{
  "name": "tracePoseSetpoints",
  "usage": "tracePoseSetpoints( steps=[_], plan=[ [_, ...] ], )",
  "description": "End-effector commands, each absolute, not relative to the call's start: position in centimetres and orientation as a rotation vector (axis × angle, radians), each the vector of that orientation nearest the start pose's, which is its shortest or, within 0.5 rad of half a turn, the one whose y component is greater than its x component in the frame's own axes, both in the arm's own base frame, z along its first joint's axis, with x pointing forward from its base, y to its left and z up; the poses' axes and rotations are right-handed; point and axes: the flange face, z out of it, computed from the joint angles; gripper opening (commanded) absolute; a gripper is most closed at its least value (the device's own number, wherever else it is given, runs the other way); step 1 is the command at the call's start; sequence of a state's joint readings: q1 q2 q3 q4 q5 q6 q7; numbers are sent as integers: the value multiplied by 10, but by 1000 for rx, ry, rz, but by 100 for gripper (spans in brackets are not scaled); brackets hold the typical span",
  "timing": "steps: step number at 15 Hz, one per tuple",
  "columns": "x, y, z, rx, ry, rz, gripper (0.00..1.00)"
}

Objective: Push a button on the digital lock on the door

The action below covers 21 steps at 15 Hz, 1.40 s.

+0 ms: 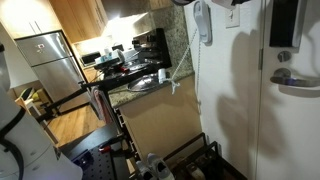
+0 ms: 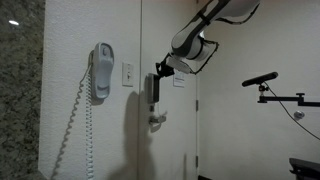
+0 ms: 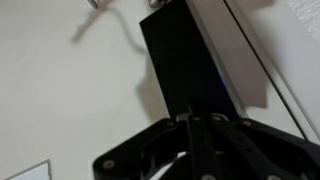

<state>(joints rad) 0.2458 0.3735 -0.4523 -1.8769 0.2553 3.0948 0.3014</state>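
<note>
Though dim, jaws at digital lock [image 3: 188, 62].

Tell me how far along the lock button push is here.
Done: the approach. The gripper sits at the top of the digital lock on the door, and its fingers look closed in the wrist view. In hand: the press itself, though contact with the panel cannot be confirmed. Left: completing the push and backing away.
</note>
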Motion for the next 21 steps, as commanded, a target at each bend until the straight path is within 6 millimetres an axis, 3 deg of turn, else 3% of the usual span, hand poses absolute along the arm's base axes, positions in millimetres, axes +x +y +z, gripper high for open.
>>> tracePoseSetpoints(
  steps=[1,9,15,21],
  plan=[
    [672,-123,439,-2681,901,-1299,0],
    [664,-120,435,-2682,902,-1298,0],
    [651,-116,419,-2706,908,-1280,0],
    [654,-119,413,-2722,906,-1272,1]
  ],
)
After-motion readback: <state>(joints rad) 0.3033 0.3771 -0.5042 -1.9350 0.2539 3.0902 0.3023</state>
